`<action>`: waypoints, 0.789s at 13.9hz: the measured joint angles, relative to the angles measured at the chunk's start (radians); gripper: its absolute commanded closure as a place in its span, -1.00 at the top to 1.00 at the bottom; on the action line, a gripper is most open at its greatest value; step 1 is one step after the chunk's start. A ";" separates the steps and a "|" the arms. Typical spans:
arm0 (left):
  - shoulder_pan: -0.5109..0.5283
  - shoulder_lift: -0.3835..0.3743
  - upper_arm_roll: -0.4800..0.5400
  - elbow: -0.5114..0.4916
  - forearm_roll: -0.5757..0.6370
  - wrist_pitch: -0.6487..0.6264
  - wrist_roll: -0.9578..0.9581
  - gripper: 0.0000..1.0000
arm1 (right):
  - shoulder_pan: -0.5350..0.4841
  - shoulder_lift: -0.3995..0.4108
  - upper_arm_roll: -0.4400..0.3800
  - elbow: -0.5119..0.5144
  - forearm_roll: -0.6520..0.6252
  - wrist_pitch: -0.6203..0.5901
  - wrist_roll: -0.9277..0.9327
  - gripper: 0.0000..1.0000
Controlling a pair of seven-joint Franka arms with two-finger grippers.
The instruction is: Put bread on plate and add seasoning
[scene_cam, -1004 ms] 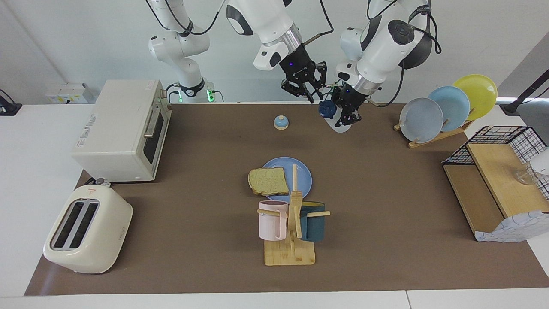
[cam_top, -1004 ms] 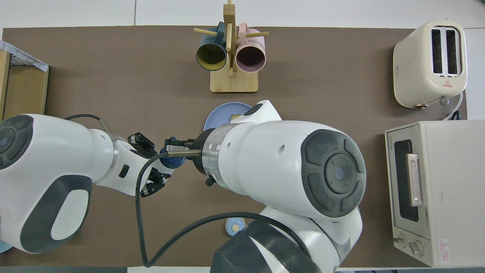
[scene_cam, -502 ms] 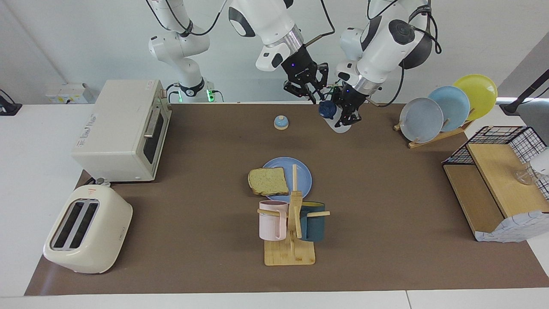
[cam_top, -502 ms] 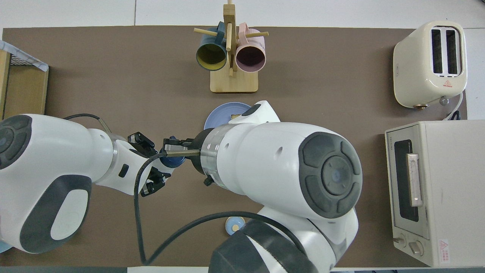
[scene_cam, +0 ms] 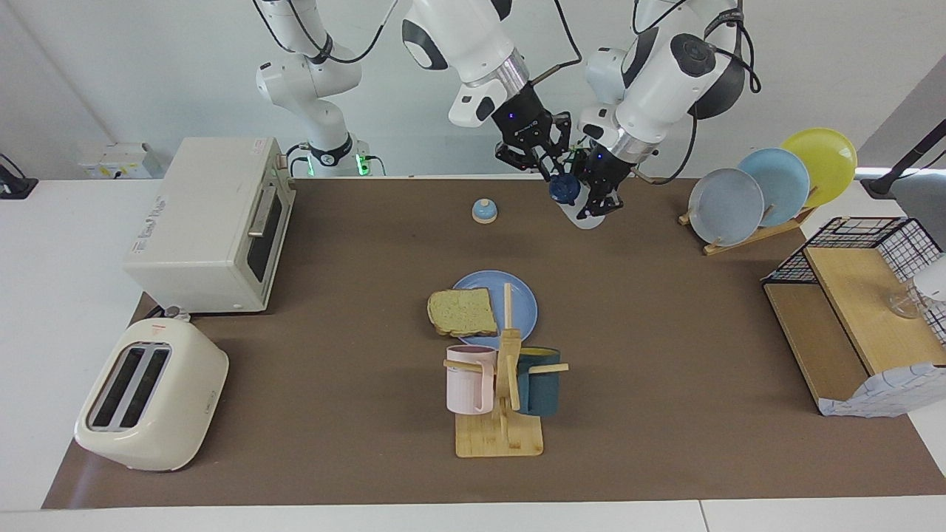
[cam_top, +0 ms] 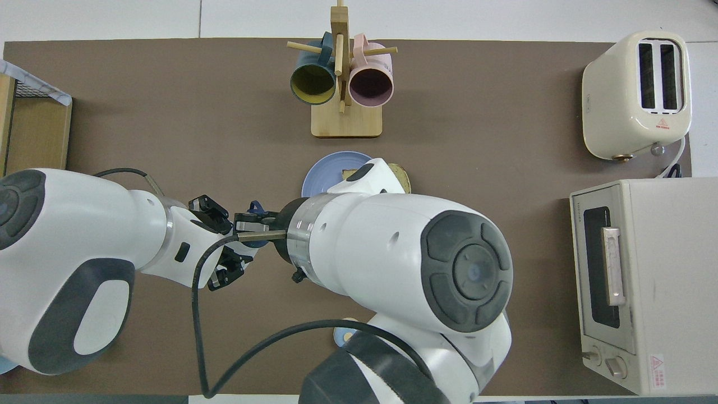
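Bread point(scene_cam: 462, 312) already lies on the plate point(scene_cam: 517, 299); the left gripper point(scene_cam: 600, 198) grips the seasoning bottle point(scene_cam: 567, 193) upright near the robots, while the right gripper point(scene_cam: 543, 159), fingers closing, has edged onto its cap, presumably to uncap it.

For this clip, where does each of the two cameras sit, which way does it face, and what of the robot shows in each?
Facing view: high across the table, looking at the robots; both arms' lower parts show, the left gripper holding the seasoning, the right gripper at its cap.
Overhead view: above the robots' end, looking steeply down; both arms' bulky links fill the lower frame.
Shared: plate with bread, mug rack, toaster.
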State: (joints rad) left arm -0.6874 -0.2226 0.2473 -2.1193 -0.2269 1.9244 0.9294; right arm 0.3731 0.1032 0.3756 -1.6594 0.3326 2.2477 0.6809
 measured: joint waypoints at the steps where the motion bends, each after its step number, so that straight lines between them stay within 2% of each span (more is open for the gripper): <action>1: 0.000 0.000 0.001 0.000 0.000 0.000 0.000 -1.00 | 0.000 0.000 0.000 0.000 0.000 0.000 0.000 -0.53; 3: 0.000 0.000 0.001 0.000 -0.001 0.000 0.000 -1.00 | 0.000 0.000 -0.001 0.000 0.000 0.001 0.000 -0.63; 6: 0.000 0.000 0.001 0.000 -0.001 0.001 0.000 -1.00 | 0.000 0.002 -0.003 0.000 0.000 0.005 0.000 -1.00; 11: 0.001 0.000 0.003 -0.001 -0.003 0.002 -0.002 -1.00 | -0.001 0.003 -0.003 0.001 0.000 0.008 0.000 -1.00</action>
State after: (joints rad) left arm -0.6867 -0.2227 0.2503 -2.1207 -0.2300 1.9265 0.9274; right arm 0.3725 0.1061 0.3725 -1.6585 0.3326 2.2555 0.6809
